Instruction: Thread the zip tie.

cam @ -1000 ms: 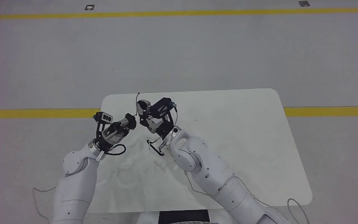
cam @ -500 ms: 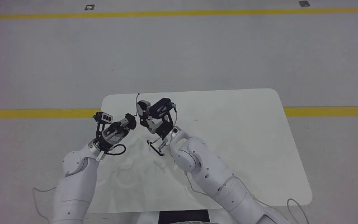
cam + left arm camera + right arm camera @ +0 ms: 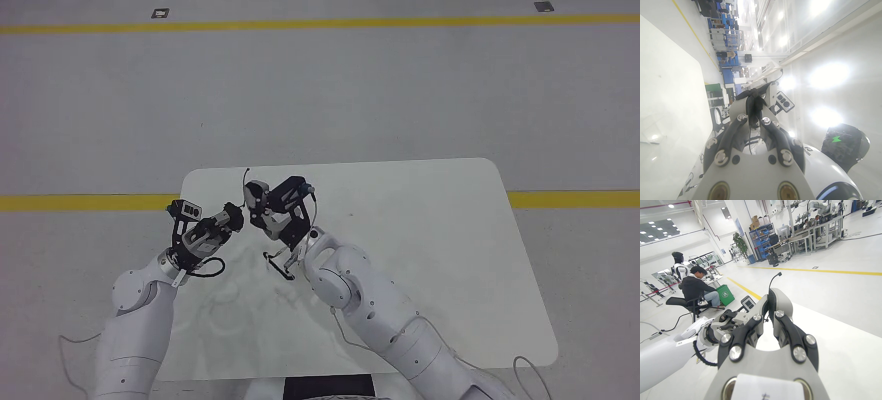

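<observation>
Holds zip tie (image 3: 770,283) in shut right pincer (image 3: 769,294), head jutting toward 12 o'clock, left pincer (image 3: 752,100) pinching tail at 8 o'clock.

From where I stand, the zip tie (image 3: 770,284) is black, a thin dark line against the white table. The right gripper (image 3: 770,294) has white finger shells, black textured pads, black links and silver bolts. The left gripper (image 3: 754,96) wears the same white, black and silver. The table (image 3: 430,230) is plain white with no pattern. Yellow lines (image 3: 320,22) stripe the floor. Off to one side there's a green bin (image 3: 726,294) with a white emblem on it. The shelves (image 3: 761,237) further back are full of blue crates, and beside them is a dark green plant (image 3: 740,245).
</observation>
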### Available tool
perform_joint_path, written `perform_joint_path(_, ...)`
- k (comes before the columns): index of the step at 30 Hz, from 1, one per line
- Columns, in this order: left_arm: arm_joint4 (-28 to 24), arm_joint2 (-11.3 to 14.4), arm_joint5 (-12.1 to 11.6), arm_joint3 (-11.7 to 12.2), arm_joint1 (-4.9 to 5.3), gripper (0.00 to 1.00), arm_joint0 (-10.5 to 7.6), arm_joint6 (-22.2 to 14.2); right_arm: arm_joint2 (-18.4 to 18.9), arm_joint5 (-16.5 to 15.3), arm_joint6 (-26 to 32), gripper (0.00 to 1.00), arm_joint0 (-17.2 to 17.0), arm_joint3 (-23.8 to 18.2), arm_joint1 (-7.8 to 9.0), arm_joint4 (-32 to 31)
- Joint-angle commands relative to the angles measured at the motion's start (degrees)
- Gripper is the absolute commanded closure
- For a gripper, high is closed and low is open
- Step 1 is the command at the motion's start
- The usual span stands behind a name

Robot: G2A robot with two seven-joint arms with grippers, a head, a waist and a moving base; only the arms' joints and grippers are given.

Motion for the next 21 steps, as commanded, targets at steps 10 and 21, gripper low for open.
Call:
perform_joint_path(10, 0.0, 0.0, 0.0, 0.0, 0.0, 1.0, 0.0, 0.0, 0.2, -0.5, -0.9, 1.0, -0.3, -0.5, -0.01, -0.1)
perform_joint_path(21, 0.0, 0.0, 0.0, 0.0, 0.0, 1.0, 0.0, 0.0, 0.2, 0.2, -2.0, 1.0, -0.3, -0.3, -0.14, -1.0)
